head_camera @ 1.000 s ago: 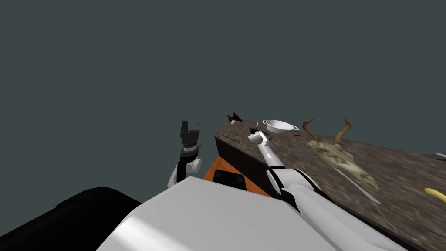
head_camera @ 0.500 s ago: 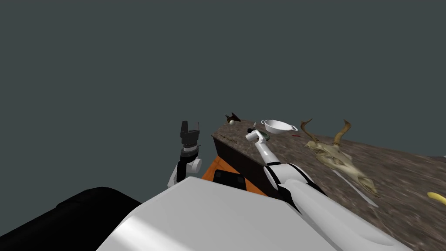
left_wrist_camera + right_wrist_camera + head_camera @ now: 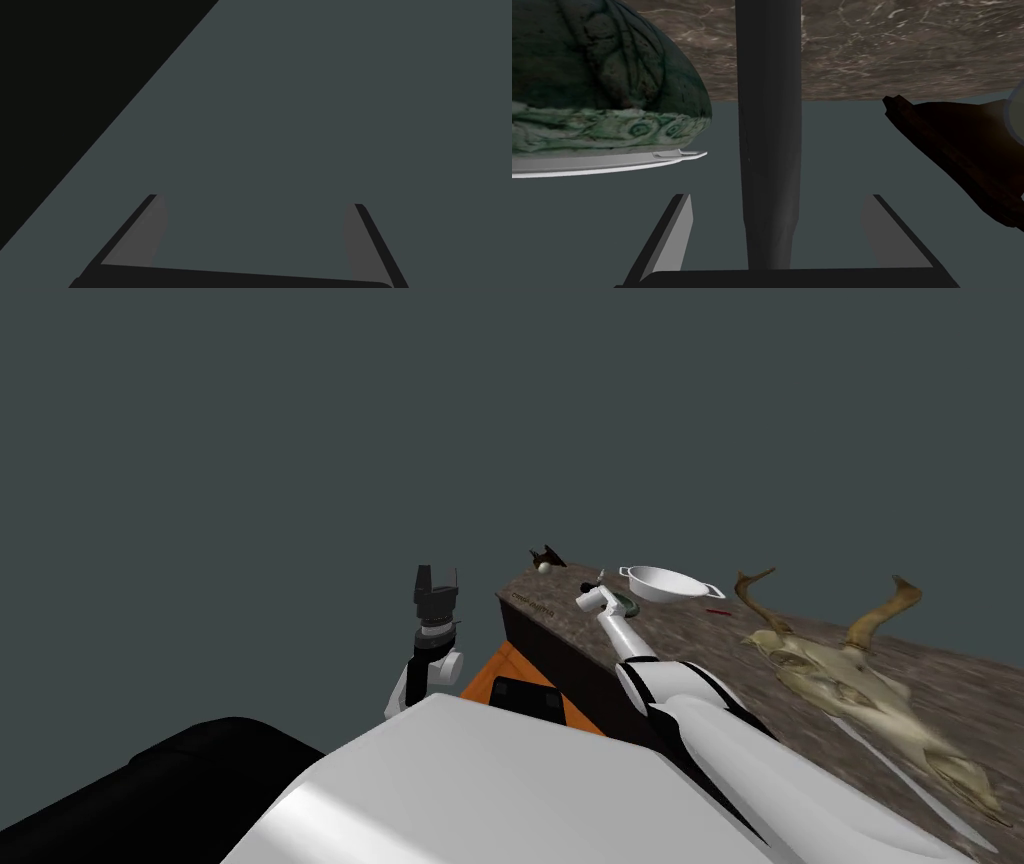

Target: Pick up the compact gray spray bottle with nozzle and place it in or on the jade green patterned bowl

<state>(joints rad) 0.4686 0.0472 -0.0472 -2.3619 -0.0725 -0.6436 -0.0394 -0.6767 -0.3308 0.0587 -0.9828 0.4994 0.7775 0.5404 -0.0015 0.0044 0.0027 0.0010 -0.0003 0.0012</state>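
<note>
A dark grey spray bottle (image 3: 769, 125) rises as a slim column between my right gripper's (image 3: 777, 200) fingers, with a gap on each side, so that gripper is open. Close beside it is the green patterned bowl (image 3: 597, 85), with a white rim edge showing past it. In the head view the right gripper (image 3: 592, 586) reaches over the near corner of the brown stone tabletop (image 3: 700, 638), right by the green bowl (image 3: 626, 605). My left gripper (image 3: 436, 580) is held up off the table's corner, open and with nothing in it (image 3: 255, 205).
A white two-handled bowl (image 3: 668, 582) stands just beyond the green one. An antlered skull (image 3: 850, 673) lies further right on the table. A dark brown object (image 3: 546, 558) (image 3: 962, 145) sits at the far corner. A small red thing (image 3: 717, 611) lies nearby. An orange surface (image 3: 500, 673) lies below the table's edge.
The whole head view has shifted, so my camera moved: the table's things now sit further right. My right gripper stays by the green bowl. The left arm is unmoved.
</note>
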